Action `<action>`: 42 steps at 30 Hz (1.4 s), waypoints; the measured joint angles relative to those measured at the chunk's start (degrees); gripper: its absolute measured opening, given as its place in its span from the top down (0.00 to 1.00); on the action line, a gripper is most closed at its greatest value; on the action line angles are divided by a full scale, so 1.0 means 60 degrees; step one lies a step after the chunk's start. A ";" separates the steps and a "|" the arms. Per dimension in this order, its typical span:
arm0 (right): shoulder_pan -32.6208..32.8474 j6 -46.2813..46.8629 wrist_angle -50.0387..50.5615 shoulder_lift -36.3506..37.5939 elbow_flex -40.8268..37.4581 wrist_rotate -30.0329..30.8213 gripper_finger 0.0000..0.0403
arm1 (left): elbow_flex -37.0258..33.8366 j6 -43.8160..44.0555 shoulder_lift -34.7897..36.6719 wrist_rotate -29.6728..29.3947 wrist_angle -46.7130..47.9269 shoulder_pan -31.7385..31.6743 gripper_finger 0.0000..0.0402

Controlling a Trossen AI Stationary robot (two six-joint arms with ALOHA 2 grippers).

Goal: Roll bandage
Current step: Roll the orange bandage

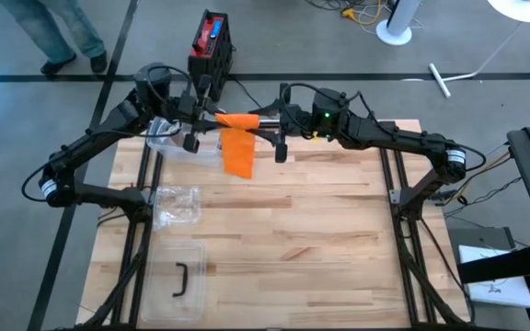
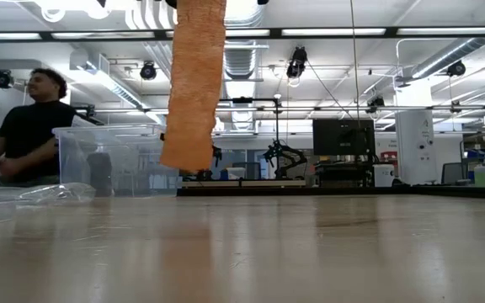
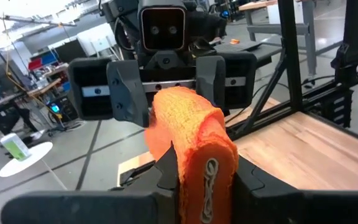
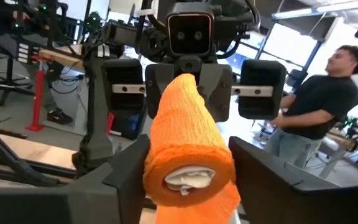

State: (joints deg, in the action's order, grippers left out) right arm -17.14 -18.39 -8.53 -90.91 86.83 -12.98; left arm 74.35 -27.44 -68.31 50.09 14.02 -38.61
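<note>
Orange bandage (image 4: 188,134): coarse woven cloth, matt. Worktop (image 1: 320,221): pale smooth wood, slight sheen. Box (image 2: 112,160): clear glossy plastic.

Grey floor (image 1: 339,55) crossed by dark tape lines surrounds the pale wooden bench (image 1: 293,230). Beyond the left gripper (image 1: 196,115), a red-and-black case (image 1: 212,41) stands on the floor. Past the right gripper (image 1: 279,124), a white lamp base (image 1: 396,35) sits. Long ceiling light strips (image 2: 327,32) and ducts (image 2: 242,63) run overhead; a dark monitor (image 2: 343,136) stands farther back.
</note>
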 joint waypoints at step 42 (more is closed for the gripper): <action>-0.0081 -0.0109 -0.1198 0.0361 -0.0827 0.0727 0.91 | -0.1469 0.2524 0.0539 -0.1491 -0.2690 -0.0333 0.20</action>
State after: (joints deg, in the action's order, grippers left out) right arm -17.63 -19.05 -15.71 -88.75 81.87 -8.62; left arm 65.53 -12.30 -65.08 41.14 -2.12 -40.61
